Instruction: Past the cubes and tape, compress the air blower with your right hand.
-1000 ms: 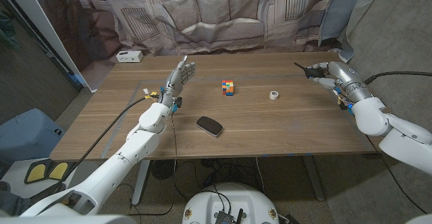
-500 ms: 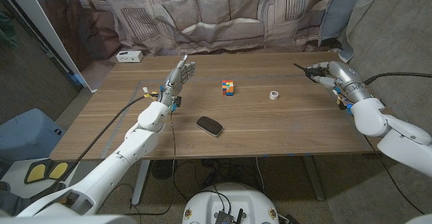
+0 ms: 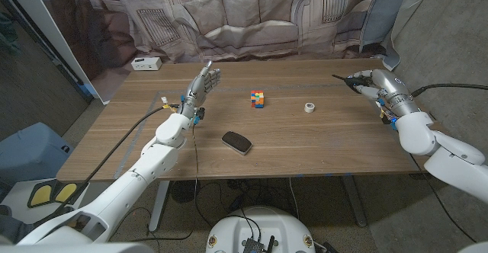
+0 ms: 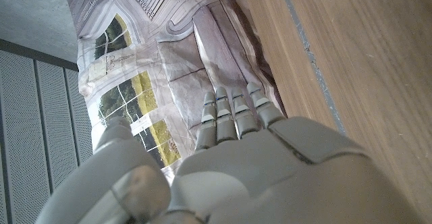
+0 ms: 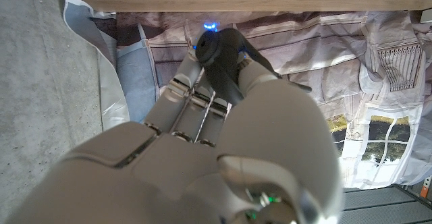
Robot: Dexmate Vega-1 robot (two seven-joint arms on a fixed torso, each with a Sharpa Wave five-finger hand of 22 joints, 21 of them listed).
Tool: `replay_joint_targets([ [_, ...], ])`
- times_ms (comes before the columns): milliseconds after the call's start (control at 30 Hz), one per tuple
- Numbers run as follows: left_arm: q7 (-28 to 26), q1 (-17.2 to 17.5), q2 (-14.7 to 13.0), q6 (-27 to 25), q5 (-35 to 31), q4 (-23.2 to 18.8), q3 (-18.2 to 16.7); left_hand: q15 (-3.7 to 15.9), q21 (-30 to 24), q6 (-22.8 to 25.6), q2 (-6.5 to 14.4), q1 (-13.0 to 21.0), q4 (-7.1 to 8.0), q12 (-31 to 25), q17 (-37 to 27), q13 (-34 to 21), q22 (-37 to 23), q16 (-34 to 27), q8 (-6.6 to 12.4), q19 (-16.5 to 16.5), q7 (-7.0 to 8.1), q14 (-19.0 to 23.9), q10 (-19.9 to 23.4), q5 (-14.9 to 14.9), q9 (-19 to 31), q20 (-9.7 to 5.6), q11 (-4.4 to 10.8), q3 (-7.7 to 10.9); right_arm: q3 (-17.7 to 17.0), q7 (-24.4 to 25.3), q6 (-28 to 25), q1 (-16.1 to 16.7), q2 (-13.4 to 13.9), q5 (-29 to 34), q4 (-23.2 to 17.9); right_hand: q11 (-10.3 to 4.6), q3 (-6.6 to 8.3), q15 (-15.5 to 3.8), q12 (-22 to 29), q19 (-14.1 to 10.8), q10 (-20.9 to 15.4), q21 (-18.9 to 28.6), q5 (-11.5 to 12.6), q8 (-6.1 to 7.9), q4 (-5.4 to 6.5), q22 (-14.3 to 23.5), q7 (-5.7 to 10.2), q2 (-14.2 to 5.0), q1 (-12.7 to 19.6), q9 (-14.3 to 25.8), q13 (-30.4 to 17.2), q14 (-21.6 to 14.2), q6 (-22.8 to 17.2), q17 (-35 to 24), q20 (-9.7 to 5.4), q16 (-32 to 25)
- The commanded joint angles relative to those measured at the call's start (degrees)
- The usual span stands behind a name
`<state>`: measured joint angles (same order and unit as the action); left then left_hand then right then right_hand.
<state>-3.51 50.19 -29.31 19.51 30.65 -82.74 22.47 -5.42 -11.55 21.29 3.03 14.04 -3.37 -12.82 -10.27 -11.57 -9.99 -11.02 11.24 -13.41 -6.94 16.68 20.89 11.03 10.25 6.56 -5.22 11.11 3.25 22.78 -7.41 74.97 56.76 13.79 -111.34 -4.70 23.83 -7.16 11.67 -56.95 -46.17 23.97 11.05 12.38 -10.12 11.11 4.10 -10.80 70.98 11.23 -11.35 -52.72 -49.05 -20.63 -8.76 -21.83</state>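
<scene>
Head view: the right hand (image 3: pixel 375 82) has barely moved in the last second, staying at the far right corner of the tabletop (image 3: pixel 305 142) with the black air blower (image 3: pixel 352 78) in it. So the squeeze looks under way or about to start. Its fingers are curled around the bulb. The left hand (image 3: pixel 204 85) stands open, holding nothing. The cube (image 3: pixel 258 98) and tape (image 3: pixel 309 107) sit between the two hands.

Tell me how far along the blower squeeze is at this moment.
Under way: the right hand has its fingers wrapped around the black air blower at the table's far right, past the cube and tape roll. In hand: the grip; whether the bulb is compressed cannot be told. Left: the rest of the squeeze. The left hand holds nothing.
</scene>
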Motion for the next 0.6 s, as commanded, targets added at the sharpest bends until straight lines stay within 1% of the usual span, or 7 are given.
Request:
replay_joint_targets([
  [33,0.2,-0.9,0.0,0.6,-0.5,0.5,0.0,0.09,0.0,0.4,0.6,0.2,-0.42,0.2,-0.1,-0.1,-0.3,0.0,-0.09,-0.6,-0.02,0.6,0.3,-0.2,0.3,0.42,-0.01,0.18,0.2,0.5,0.5,-0.5,-0.4,0.2,-0.1,-0.01,0.81,-6.16,0.2,-0.5,-0.5,0.5,0.5,0.10,0.00,0.3,0.44,-0.55,1.7,0.2,-0.1,-0.5,-0.3,-0.2,-1.01,-0.2],
  [267,0.8,-1.6,0.4,0.2,-0.2,1.3,0.4,0.31,0.0,0.5,0.6,0.2,-0.46,0.1,-0.1,-0.1,-0.3,0.0,-0.06,-0.7,-0.06,0.8,0.6,-0.2,0.3,0.33,0.26,0.19,0.7,-0.1,-0.3,-1.1,-0.3,0.1,0.0,-0.11,1.34,-6.12,0.2,-0.4,-0.6,0.7,0.6,0.10,0.07,0.4,0.48,-0.51,2.4,0.2,-0.1,-0.6,-0.6,-0.1,-1.04,0.0],
  [367,0.8,-1.6,0.4,0.2,-0.3,1.4,0.4,0.25,0.0,0.6,0.7,0.2,-0.48,0.1,-0.1,-0.1,-0.3,0.0,-0.05,-0.8,-0.13,0.8,0.6,-0.2,0.3,0.33,0.17,0.20,0.8,0.2,-0.4,-1.2,-0.4,0.2,0.1,-0.02,1.41,-6.09,0.0,-0.1,-0.2,0.8,0.6,0.00,0.03,0.4,0.45,-0.16,2.7,0.3,-0.1,-0.6,-0.4,-0.1,-1.10,0.1],
  [400,0.7,-1.6,0.4,0.2,-0.3,1.5,0.4,0.26,0.0,0.6,0.7,0.2,-0.48,0.1,-0.1,-0.1,-0.3,0.0,-0.06,-0.8,-0.12,0.8,0.6,-0.2,0.3,0.30,0.18,0.20,0.7,0.1,-0.4,-1.2,-0.3,0.2,0.1,-0.16,1.09,-6.00,-0.2,0.2,0.1,0.9,0.4,-0.27,0.04,0.5,0.33,0.63,2.9,0.3,-0.1,-0.3,0.2,-0.2,-1.11,0.2],
  [433,0.8,-1.6,0.4,0.4,-0.3,1.5,0.4,0.28,0.0,0.6,0.7,0.2,-0.49,0.1,-0.1,-0.1,-0.3,0.0,-0.06,-0.8,-0.11,0.8,0.7,-0.2,0.3,0.28,0.22,0.20,0.8,0.2,-0.4,-1.2,-0.3,0.3,0.1,-0.18,0.91,-5.99,-0.2,0.2,0.1,1.0,0.4,-0.33,0.02,0.5,0.37,0.94,2.9,0.3,-0.2,-0.2,0.3,-0.2,-1.09,0.2],
  [500,0.6,-1.6,0.5,0.5,-0.3,1.5,0.3,0.23,0.0,0.6,0.7,0.2,-0.50,0.1,-0.1,-0.1,-0.3,0.0,-0.05,-0.8,-0.05,0.8,0.6,-0.2,0.3,0.29,0.19,0.20,0.7,0.3,-0.5,-1.2,-0.2,0.3,0.1,-0.05,0.01,-5.96,-0.3,0.2,0.2,1.3,0.2,-0.48,0.00,0.5,0.44,2.22,2.8,0.4,-0.2,0.1,0.6,-0.5,-1.08,0.1],
  [600,0.7,-1.5,0.5,0.5,-0.2,1.5,0.3,0.26,0.0,0.6,0.7,0.2,-0.52,0.2,-0.1,-0.1,-0.3,0.0,-0.07,-0.8,-0.03,0.8,0.6,-0.2,0.3,0.28,0.04,0.21,0.7,0.3,-0.4,-1.1,-0.1,0.3,0.1,0.12,-0.88,-5.82,-0.4,0.3,0.5,1.5,0.0,-0.59,0.22,0.5,0.56,3.06,2.4,0.4,-0.2,0.2,0.8,-0.9,-0.95,-0.1],
])
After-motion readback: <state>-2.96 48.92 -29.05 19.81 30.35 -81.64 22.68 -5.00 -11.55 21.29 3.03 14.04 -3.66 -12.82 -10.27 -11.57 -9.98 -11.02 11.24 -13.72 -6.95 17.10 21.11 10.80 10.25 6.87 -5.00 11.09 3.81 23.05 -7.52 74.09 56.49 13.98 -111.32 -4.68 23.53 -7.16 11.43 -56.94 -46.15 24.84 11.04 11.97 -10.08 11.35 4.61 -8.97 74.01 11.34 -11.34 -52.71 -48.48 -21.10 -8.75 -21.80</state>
